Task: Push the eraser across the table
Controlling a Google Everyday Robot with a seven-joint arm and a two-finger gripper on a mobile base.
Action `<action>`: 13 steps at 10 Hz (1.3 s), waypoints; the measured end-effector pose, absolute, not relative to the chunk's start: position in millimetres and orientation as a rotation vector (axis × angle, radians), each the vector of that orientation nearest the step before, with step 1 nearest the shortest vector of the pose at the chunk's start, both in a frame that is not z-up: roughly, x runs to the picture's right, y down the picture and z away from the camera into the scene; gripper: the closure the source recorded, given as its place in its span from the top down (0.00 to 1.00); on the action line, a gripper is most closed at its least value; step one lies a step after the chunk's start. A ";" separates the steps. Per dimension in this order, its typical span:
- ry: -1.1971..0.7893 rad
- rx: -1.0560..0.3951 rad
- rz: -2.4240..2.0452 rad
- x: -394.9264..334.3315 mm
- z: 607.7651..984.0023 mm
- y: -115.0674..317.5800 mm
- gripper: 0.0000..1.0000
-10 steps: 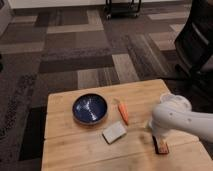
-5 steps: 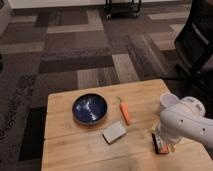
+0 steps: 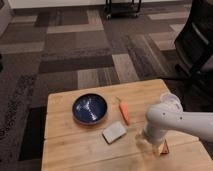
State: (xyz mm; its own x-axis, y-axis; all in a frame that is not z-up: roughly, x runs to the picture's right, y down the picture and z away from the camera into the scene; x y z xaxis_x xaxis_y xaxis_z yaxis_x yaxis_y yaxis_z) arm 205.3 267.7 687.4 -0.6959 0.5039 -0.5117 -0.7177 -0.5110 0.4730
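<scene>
The eraser (image 3: pixel 164 148), a small dark block with a reddish-brown face, lies near the right front part of the light wooden table (image 3: pixel 75 150). My white arm reaches in from the right and bends down over the table. The gripper (image 3: pixel 146 142) hangs at its end, low over the tabletop, just left of the eraser and right of the pale block. The arm covers part of the eraser.
A dark blue bowl (image 3: pixel 89 108) sits left of centre. An orange carrot (image 3: pixel 124 112) lies beside it, and a pale grey-white block (image 3: pixel 114 132) lies in front of them. A black office chair (image 3: pixel 197 45) stands at the far right on patterned carpet.
The arm's lower end with the gripper has shifted left, towards the pale block. The eraser stays near the same spot at the right front.
</scene>
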 end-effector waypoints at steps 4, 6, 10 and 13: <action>0.856 -0.398 2.172 209.6 689.7 262.4 0.65; 0.782 -0.379 2.058 218.4 693.5 245.9 0.65; 0.608 -0.408 1.401 229.2 688.3 231.5 0.65; 0.564 -0.461 1.148 230.6 687.5 240.0 0.65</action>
